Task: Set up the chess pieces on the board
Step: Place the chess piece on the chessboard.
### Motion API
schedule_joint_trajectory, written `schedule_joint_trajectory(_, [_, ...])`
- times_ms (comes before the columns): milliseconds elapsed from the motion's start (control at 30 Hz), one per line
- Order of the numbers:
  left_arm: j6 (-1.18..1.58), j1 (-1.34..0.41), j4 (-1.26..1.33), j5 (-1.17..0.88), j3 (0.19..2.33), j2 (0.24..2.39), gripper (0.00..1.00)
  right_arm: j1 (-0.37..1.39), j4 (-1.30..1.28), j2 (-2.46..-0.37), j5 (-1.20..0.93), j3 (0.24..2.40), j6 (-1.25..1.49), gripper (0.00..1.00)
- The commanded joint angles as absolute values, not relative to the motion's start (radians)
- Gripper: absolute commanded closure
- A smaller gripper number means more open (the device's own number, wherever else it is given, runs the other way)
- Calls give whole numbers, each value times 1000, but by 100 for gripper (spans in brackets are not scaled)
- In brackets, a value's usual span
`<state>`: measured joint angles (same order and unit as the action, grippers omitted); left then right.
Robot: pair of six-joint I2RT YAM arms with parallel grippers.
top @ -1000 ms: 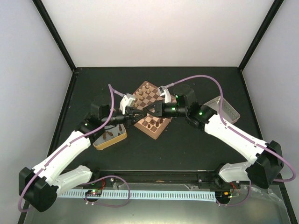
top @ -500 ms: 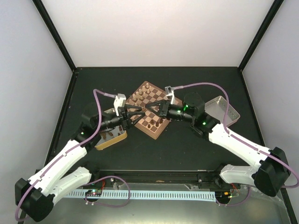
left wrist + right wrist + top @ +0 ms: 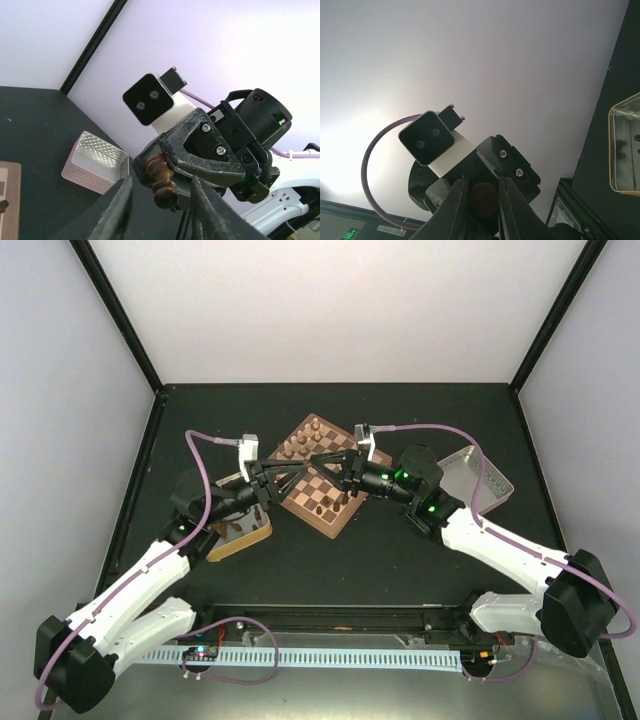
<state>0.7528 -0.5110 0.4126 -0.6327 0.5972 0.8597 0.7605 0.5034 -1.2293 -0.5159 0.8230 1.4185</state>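
One board (image 3: 303,519) lay on the table (image 3: 400,560). Above it the right pincer (image 3: 481,184) was clamped on one dark chess piece (image 3: 166,194), held in the air. The left pincer (image 3: 161,181) faced it, jaws apart, one finger each side of that piece; contact unclear. More pieces stood on the board, too small to count. Two trays: left tray (image 3: 240,540), right tray (image 3: 488,475).
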Motion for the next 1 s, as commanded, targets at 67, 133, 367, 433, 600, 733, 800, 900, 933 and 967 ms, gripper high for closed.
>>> schedule_joint_trajectory(67, [796,-514,480,-647,625,880,80,756,544,-1233,-529,812,1437,93])
schedule_joint_trajectory(133, [795,-515,478,-650,631,882,87,756,542,-1234,-528,808,1436,93])
schedule_joint_trajectory(367, [741,-515,372,-616,657,884,98,753,437,-1216,-486,813,1360,73])
schedule_joint_trajectory(433, [687,-515,267,-572,692,890,98,742,330,-1192,-442,824,1286,60])
schedule_joint_trajectory(600, [497,-516,-195,-454,850,1007,99,705,-29,-1094,-170,831,1101,39])
schedule_joint_trajectory(733, [410,-518,-505,-384,1010,1192,98,687,-215,-1047,22,820,1008,37])
schedule_joint_trajectory(800, [401,-520,-627,-336,1091,1302,97,683,-268,-1030,76,805,984,37])
schedule_joint_trajectory(900, [396,-520,-752,-285,1212,1469,98,680,-302,-1016,129,783,964,37])
schedule_joint_trajectory(933, [396,-521,-780,-275,1241,1509,98,678,-311,-1014,137,777,958,37])
schedule_joint_trajectory(967, [393,-521,-798,-270,1264,1548,99,677,-316,-1013,144,771,950,37])
